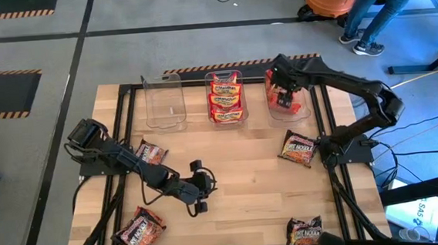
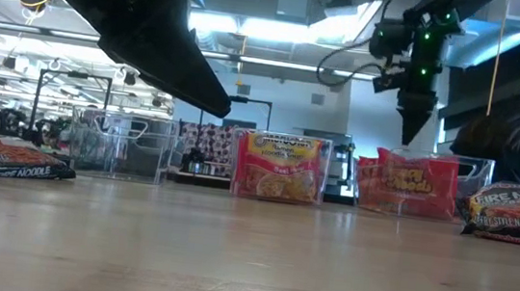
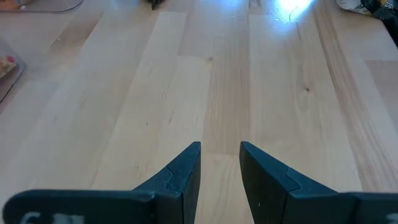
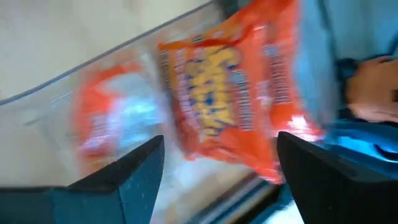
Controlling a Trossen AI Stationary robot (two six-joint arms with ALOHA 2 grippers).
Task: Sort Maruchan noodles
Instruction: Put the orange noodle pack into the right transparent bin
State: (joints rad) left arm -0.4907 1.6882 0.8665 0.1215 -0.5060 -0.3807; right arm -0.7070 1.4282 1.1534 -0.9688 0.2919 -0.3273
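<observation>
Sorting is at the drop-off step: I have the right gripper above the right-hand bin at the table's far edge, jaws spread wide and empty, a red packet lying in the bin just below. Left gripper hovers mid-table, part open, holding nothing. Next I judge a reach for the dark packet near the right edge. Middle bin holds orange packets; nothing blocks the path.

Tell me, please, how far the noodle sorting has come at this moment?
Roughly half. Done: orange-yellow packets fill the middle bin, and red packets lie in the right bin. In hand: the right hand, open, hovers over that bin holding nothing. Left: four dark packets on the table, and the left bin is empty. The left hand waits mid-table.
</observation>
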